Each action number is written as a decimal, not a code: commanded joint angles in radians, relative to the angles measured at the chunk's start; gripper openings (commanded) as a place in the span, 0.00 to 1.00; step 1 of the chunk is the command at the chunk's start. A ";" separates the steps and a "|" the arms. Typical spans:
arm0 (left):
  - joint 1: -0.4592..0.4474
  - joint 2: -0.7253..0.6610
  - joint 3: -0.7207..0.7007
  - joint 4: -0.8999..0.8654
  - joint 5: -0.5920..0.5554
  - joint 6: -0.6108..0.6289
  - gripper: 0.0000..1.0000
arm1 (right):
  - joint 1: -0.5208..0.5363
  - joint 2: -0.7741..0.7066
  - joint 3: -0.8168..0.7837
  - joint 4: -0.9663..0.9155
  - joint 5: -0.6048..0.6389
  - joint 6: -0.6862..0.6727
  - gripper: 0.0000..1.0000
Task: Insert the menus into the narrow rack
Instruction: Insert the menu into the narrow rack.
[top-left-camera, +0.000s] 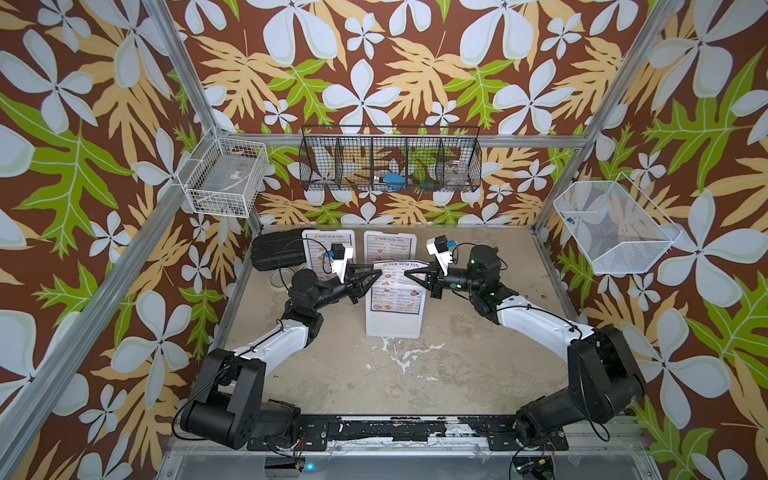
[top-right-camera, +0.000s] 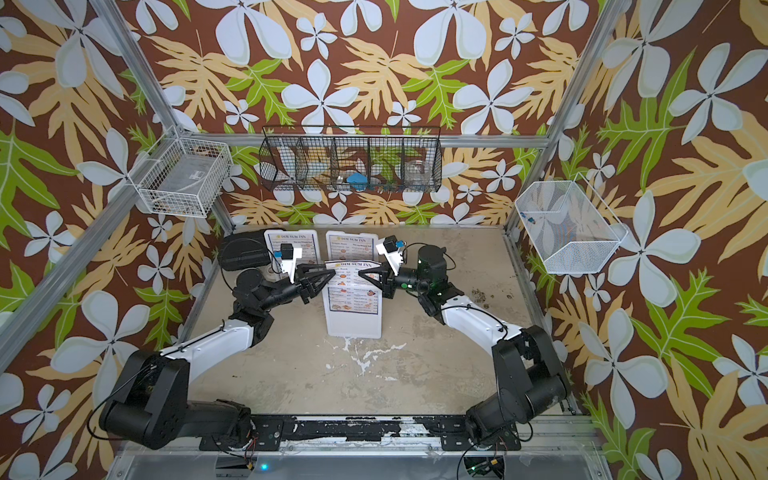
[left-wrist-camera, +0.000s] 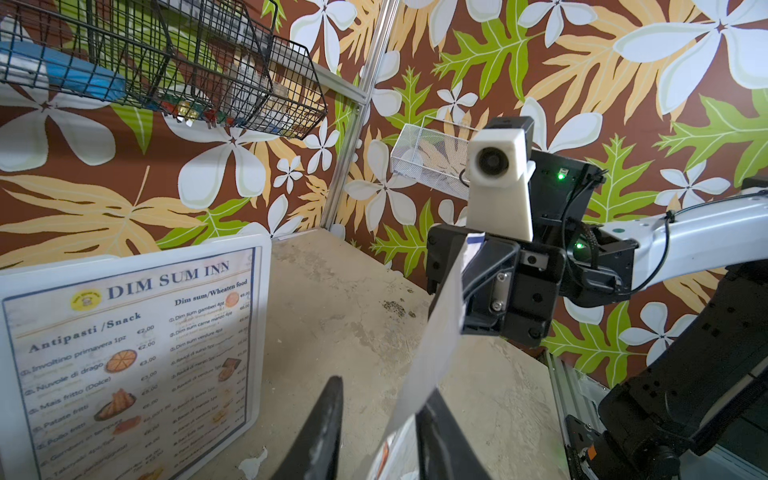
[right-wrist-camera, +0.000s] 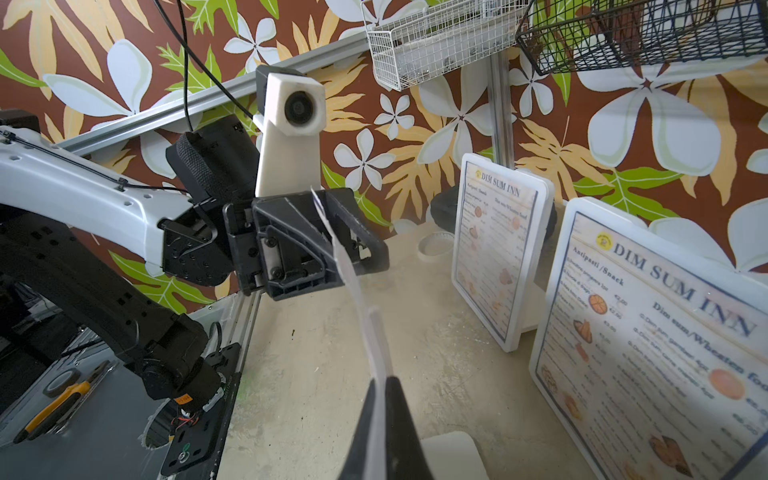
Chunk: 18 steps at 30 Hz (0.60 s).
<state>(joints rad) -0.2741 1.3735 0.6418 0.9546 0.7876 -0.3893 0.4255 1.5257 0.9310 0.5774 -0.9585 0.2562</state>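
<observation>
Our left black gripper (top-left-camera: 377, 273), jaws slightly parted, straddles one edge of a thin glossy white "DIM SUM INN" menu sheet (top-left-camera: 398, 291). The sheet is held above a plain white rounded panel (top-left-camera: 392, 326) mid-table. Our right black gripper (top-left-camera: 408, 274) pinches its opposite edge.

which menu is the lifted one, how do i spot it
Start at the beige tabletop, then go to its middle. The menu there curls up off its white panel, pinched by the right gripper; the rear menus lie flat on theirs.
</observation>
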 joint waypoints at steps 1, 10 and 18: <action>0.000 0.007 0.014 0.013 0.013 -0.008 0.33 | 0.004 -0.001 -0.007 0.054 -0.013 0.013 0.01; 0.000 0.006 -0.008 0.029 0.016 -0.008 0.03 | 0.003 -0.009 0.027 0.015 0.012 0.003 0.20; 0.000 0.015 -0.047 0.070 0.016 -0.019 0.01 | 0.002 -0.010 0.063 -0.014 0.024 -0.005 0.21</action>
<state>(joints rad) -0.2741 1.3846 0.5980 0.9863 0.7914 -0.3965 0.4271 1.5166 0.9867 0.5713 -0.9409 0.2573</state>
